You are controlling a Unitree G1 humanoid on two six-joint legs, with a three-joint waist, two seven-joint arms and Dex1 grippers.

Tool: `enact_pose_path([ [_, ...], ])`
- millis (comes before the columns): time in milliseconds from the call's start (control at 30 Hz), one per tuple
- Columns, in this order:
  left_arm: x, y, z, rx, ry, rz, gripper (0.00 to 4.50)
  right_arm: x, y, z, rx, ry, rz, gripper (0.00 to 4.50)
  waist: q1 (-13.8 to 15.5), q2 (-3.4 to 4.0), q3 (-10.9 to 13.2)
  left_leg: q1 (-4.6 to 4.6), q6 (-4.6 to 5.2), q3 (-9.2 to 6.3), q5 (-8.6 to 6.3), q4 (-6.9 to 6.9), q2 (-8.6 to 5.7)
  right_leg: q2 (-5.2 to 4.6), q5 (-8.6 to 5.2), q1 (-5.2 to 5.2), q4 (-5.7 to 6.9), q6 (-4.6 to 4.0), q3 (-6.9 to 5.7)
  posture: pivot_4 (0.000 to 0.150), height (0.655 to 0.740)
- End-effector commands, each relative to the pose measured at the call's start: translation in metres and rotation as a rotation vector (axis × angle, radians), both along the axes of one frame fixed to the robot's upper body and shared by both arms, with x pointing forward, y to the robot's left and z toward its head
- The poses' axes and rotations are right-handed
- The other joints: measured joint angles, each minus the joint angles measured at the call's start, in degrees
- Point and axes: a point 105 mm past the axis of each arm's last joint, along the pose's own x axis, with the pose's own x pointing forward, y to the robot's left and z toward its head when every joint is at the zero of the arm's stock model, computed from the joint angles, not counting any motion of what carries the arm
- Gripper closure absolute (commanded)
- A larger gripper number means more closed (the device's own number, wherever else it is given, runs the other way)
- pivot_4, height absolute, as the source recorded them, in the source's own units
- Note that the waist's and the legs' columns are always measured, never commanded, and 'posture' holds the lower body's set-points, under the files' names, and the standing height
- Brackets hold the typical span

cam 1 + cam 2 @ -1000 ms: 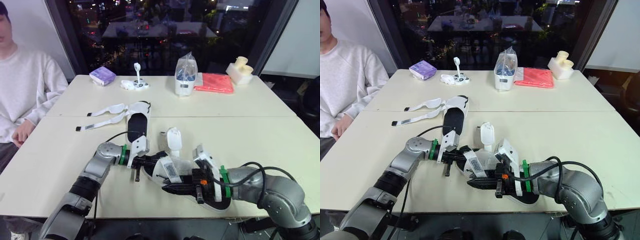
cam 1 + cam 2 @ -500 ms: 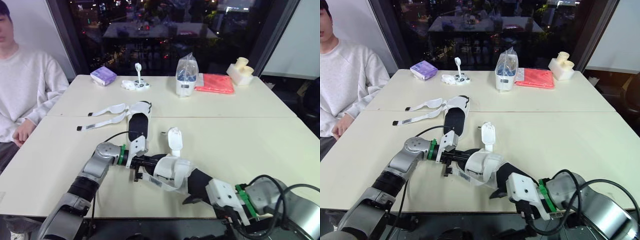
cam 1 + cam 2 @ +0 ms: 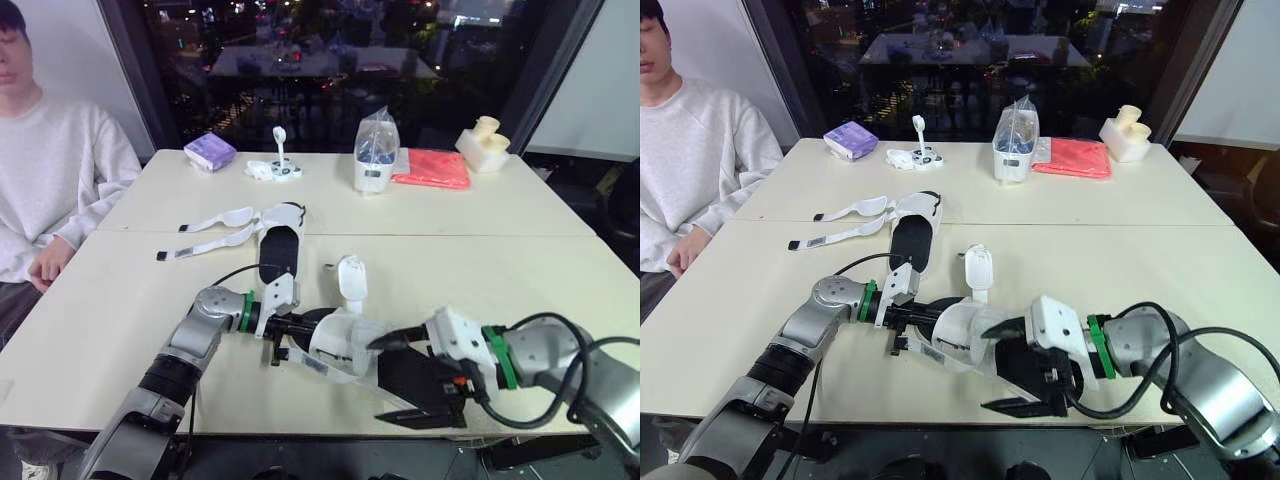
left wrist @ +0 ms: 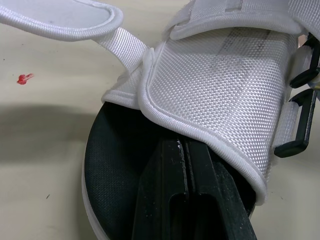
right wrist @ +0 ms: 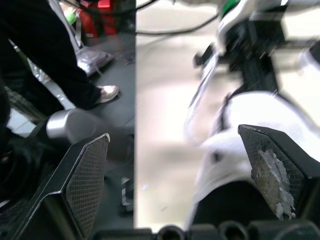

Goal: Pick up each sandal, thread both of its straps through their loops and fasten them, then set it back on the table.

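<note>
No word, brand, number or sign could be read on anything. On the table [image 3: 520, 262], the near sandal [image 3: 345, 335] had small dark marks on its strap, too small to read.

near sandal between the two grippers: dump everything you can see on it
The near sandal has a white woven-mesh upper, a black footbed and a white sole rim, with black loops on one side. It lies on the table near its front edge. One white strap stands up, unfastened. The left gripper has its fingers shut and pushed under the upper, on the footbed. The right gripper is open at the heel end.
</note>
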Motion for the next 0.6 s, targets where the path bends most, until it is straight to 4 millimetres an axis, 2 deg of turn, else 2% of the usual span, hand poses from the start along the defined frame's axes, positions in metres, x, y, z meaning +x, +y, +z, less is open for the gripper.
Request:
enact_pose_path([
  [33, 0.000, -0.002, 0.003, 0.001, -0.011, -0.015, 4.50, -0.006, 0.011, -0.001, -0.011, 0.001, 0.079, 0.01, 0.0, 0.00, 0.0, 0.00, 0.00, 0.00, 0.00, 0.00, -0.01, 0.00, 0.00, 0.01, -0.01, 0.00, -0.01, 0.150, 0.7400],
  [167, -0.001, -0.002, 0.003, -0.001, -0.008, -0.014, 4.50, -0.013, 0.018, -0.022, -0.114, 0.013, 0.161, 0.01, -0.1, 0.00, 0.0, 0.00, 0.00, 0.02, 0.00, 0.01, -0.01, 0.00, 0.00, 0.01, 0.01, 0.00, -0.02, 0.150, 0.7400],
  [333, -0.003, -0.001, 0.003, -0.002, 0.000, -0.013, 4.50, -0.020, 0.016, -0.055, -0.290, 0.003, 0.251, 0.01, -0.1, 0.00, 0.0, 0.00, 0.01, 0.02, 0.00, 0.02, -0.02, 0.02, 0.00, 0.00, 0.02, 0.01, -0.02, 0.150, 0.7400],
  [400, -0.004, 0.000, 0.001, 0.000, 0.006, -0.008, 4.50, -0.035, 0.009, -0.065, -0.337, 0.001, 0.318, 0.01, 0.0, 0.00, 0.0, -0.01, 0.01, 0.03, 0.00, 0.02, -0.02, 0.02, 0.00, 0.00, 0.03, 0.01, -0.02, 0.150, 0.7400],
  [500, -0.006, 0.002, 0.000, 0.003, 0.012, -0.002, 4.50, -0.050, -0.003, -0.068, -0.359, -0.003, 0.354, 0.01, -0.1, 0.00, 0.0, -0.01, 0.01, 0.05, 0.00, 0.02, -0.03, 0.03, -0.02, 0.02, 0.01, 0.03, -0.02, 0.150, 0.7400],
  [600, -0.007, 0.003, -0.001, 0.004, 0.016, 0.001, 4.50, -0.051, -0.005, -0.057, -0.307, -0.030, 0.311, 0.01, -0.1, 0.00, 0.0, 0.03, 0.00, 0.05, 0.01, 0.03, -0.02, 0.02, -0.01, 0.04, 0.05, 0.03, -0.01, 0.150, 0.7400],
])
